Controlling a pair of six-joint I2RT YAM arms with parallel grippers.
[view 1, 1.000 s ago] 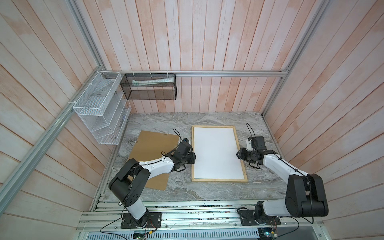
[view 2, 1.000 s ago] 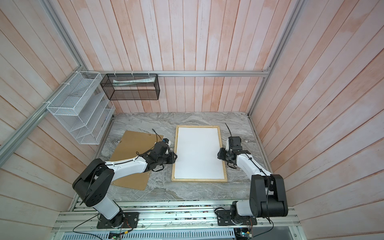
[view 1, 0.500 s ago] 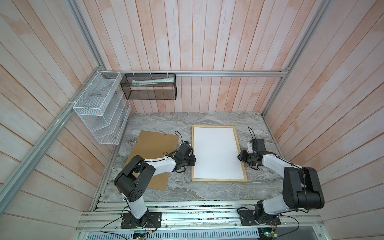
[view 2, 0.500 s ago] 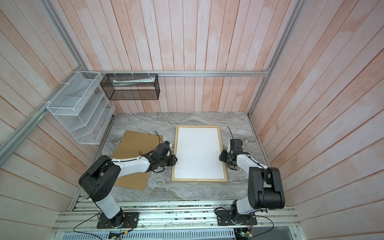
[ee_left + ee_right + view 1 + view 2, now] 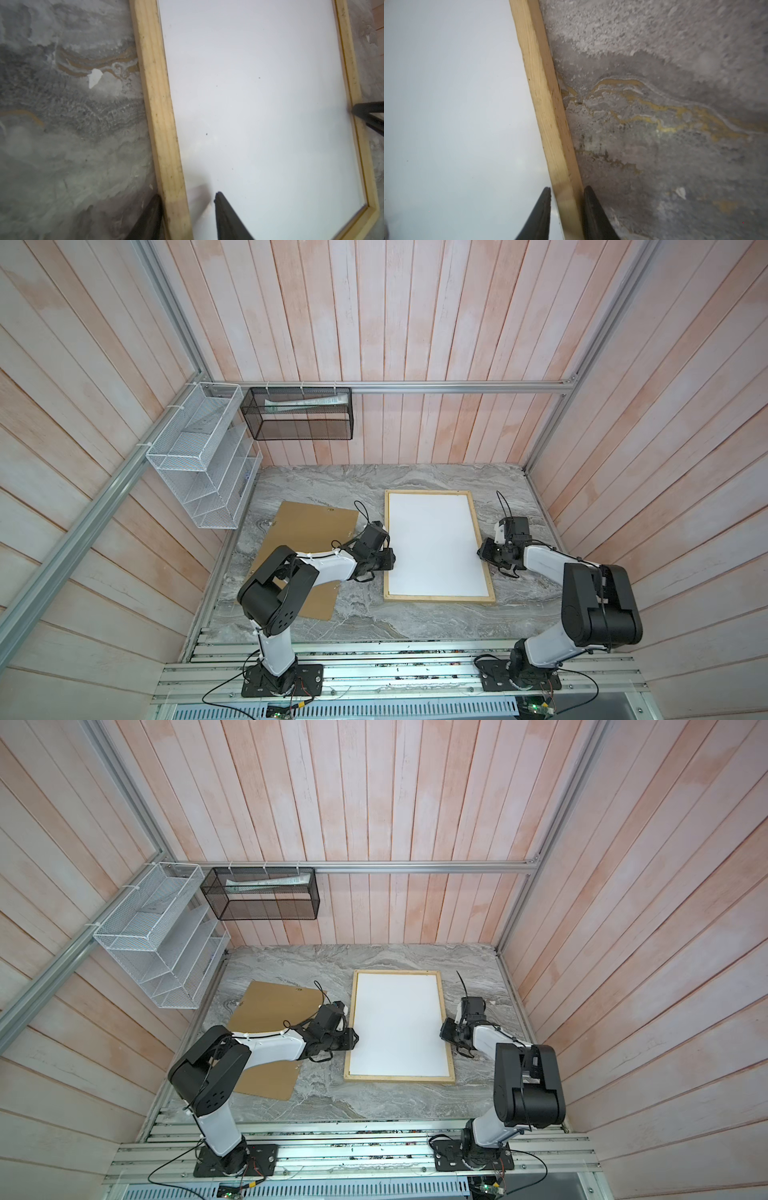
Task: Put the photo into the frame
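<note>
The pale wooden frame lies flat on the marble table. A plain white sheet fills it. No printed picture shows, so the photo is out of view. My left gripper is open and straddles the frame's left rail. Its outer finger is against the wood and its inner finger hangs over the white sheet, well apart from the rail. My right gripper is shut on the right rail, one finger on each side.
A brown backing board lies left of the frame, partly under my left arm. A white wire rack and a black mesh basket hang on the walls above the table's far left.
The right gripper's jaws have narrowed onto the frame's right rail. Both arms have shifted their elbows, while the grippers stay at the two rails. The frame has moved slightly toward the back.
</note>
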